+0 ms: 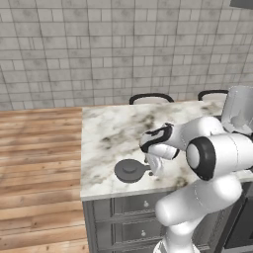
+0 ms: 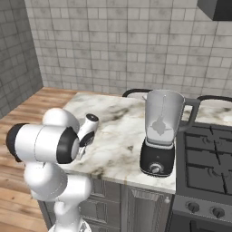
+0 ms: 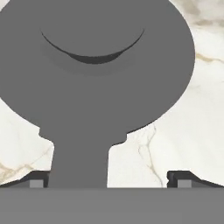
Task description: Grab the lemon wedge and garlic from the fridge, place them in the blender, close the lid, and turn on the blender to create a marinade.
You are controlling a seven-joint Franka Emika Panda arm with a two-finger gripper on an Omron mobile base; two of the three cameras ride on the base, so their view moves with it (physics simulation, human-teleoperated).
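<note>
While the dark grey lid (image 1: 131, 170) is lying flat near the front edge of the marble counter (image 1: 111, 133), it is being straddled at its side tab by the gripper (image 3: 111, 177), jaws spread wide and grasping nothing. The blender (image 2: 161, 133) is standing well apart.

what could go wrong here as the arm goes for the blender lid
The open end effector hangs low over the lid, its fingers straddling only the narrow side tab; a grip there might let the disc tilt or slip. The lid also lies near the counter's front edge, so a nudge could push it off.
</note>
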